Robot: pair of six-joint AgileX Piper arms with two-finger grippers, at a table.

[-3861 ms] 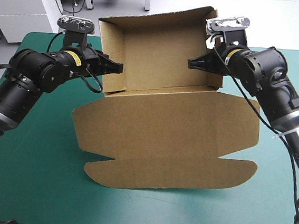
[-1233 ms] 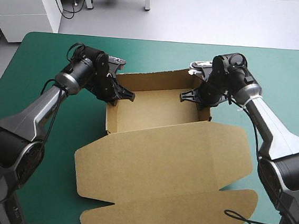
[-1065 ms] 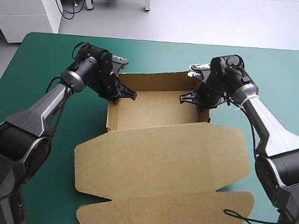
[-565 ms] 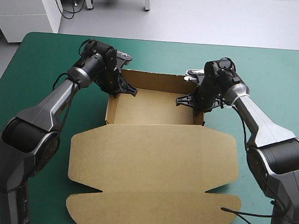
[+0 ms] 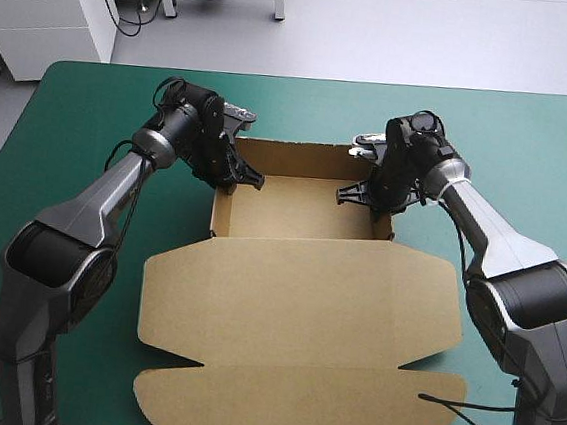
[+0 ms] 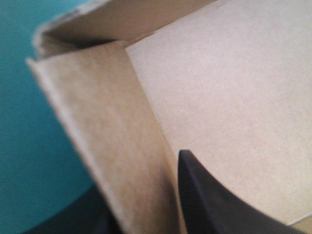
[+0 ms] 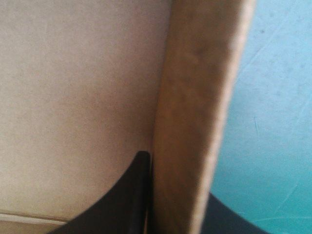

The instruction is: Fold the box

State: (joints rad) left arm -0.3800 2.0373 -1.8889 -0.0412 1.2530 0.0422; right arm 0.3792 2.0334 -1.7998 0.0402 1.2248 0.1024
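The brown box (image 5: 303, 275) sits on the teal-green bench (image 5: 54, 200), its lid (image 5: 291, 344) lying flat toward the near edge and its open tray (image 5: 299, 209) beyond. Toward the tray's far end, the left tool (image 5: 239, 176) is opening around the left wall and the right tool (image 5: 363, 193) is clamped on the right wall, each with one black finger inside, one outside.
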